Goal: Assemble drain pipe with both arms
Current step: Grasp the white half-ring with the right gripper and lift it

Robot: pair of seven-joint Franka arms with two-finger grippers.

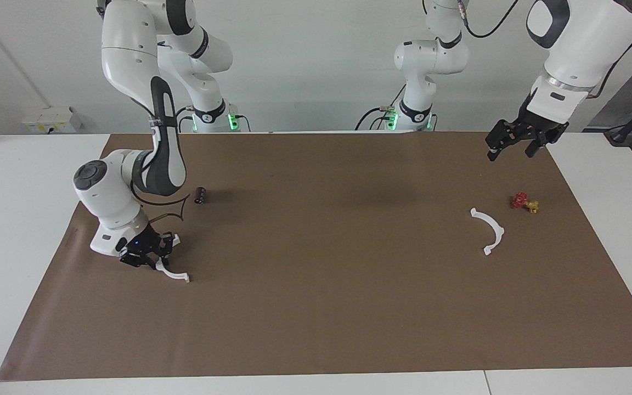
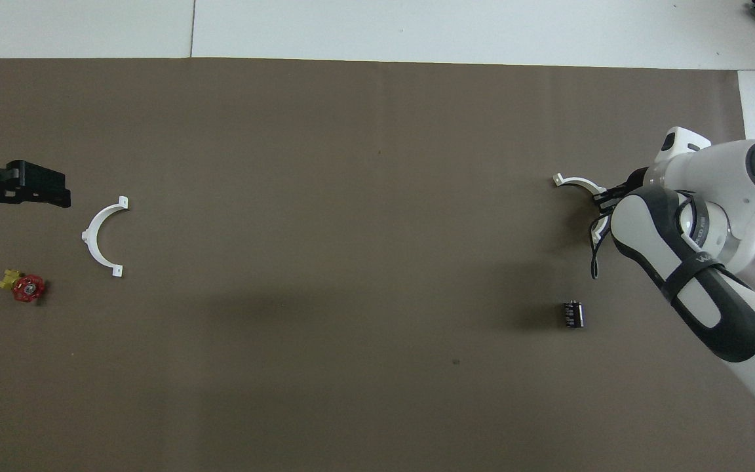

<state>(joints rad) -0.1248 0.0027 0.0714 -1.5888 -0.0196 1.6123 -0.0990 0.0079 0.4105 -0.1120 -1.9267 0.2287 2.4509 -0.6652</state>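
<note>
Working at the right arm's end of the bench (image 1: 316,351), the right claw (image 1: 154,262) is down at the brown paper with one white arc (image 1: 176,275) of the drain pipe at its tips. The near end of that arc shows past the claw in both views; the free end and its tab stick out toward the middle of the bench. The claw appears to have the arc between its tips, but whether it is clenched on it or merely set over it I cannot tell.

The second arc (image 1: 490,230) lies flat at the left arm's end, well apart from the first. Its line between tabs runs roughly toward and away from the robots, and its hollow side faces the middle of the bench. The left claw (image 1: 513,144) hangs in the air above the paper, released, fingers spread, empty. The arc lies nearer the robots than the spot under that claw, and slightly toward the bench's middle; this arm is plainly the nearer one to it.

A red-and-yellow valve piece (image 1: 524,202) sits just beside that arc, nearer the robots. A small dark cylinder (image 1: 200,195) lies near the right arm's forearm.

Judgement: the two halves are not yet joined; the left claw's descent must clear the valve piece.
</note>
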